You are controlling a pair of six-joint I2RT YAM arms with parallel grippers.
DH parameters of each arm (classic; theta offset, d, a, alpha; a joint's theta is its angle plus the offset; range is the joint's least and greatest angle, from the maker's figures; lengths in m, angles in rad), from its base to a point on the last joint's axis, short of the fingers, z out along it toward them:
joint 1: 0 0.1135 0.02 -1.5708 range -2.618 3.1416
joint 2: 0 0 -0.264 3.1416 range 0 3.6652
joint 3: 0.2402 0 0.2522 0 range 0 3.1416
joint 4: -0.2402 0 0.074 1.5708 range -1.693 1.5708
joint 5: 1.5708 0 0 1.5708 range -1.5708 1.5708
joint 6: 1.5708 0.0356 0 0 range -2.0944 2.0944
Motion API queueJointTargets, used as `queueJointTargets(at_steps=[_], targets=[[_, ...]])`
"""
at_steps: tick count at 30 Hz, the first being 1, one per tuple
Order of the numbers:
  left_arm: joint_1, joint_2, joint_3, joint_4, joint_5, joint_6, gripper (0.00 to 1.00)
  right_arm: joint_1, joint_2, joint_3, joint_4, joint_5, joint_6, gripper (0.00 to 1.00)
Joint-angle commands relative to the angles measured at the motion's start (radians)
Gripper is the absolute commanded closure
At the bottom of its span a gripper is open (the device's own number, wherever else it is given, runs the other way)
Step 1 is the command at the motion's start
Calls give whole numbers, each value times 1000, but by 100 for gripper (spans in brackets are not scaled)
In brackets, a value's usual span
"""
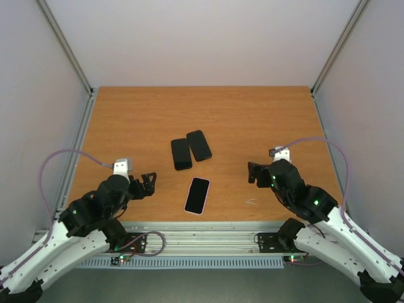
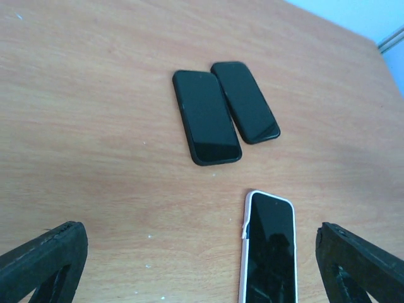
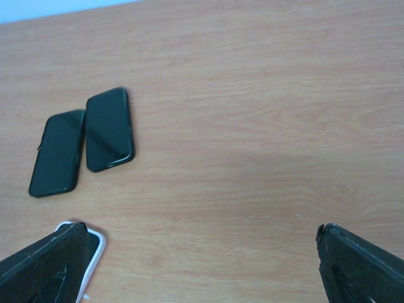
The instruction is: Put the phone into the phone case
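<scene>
Reading the table point(image 1: 126, 126) from above: the phone point(image 1: 197, 196) lies flat, screen up, at the near centre, between the two arms and touching neither. A pale rim runs round the dark screen on every side that shows, and I take that rim for the phone case point(image 2: 243, 252), so the phone appears to sit inside it already. From the left wrist view the rim looks even along the top, but the left edge bulges out with a step partway down, and the lower end is cut off by the picture, so whether every corner is seated I cannot tell. The right wrist view catches only one pale corner, beside a finger. The left gripper point(image 1: 149, 184) hovers to the left of the phone, its fingers point(image 2: 44, 262) spread wide with nothing between them. The right gripper point(image 1: 253, 173) hangs well off to the right, its fingers point(image 3: 360, 262) likewise wide and bare. Farther out on the table two black slabs lie side by side, the left black slab point(image 2: 207, 117) and the right black slab point(image 2: 245, 101), long edges touching or nearly so. Whether these are phones or cases is not clear, and neither gripper is near them. Judgement: the insertion looks not quite done; a press on the left edge and a check or a press on the hidden end remain.
</scene>
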Motion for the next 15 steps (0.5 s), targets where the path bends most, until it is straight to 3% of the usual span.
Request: queueJointTargets(at_steps=[1,7,15], targets=[[4,-120,-19,-55,-70,38,1,-2,-125,-71,-29,128,25,2],[3,-224,-85,5,-52,47,1,-3,-265,-158,37,161,3,2],[3,-172,-104,53,-17,55,1,-2,-302,-212,63,178,3,2]])
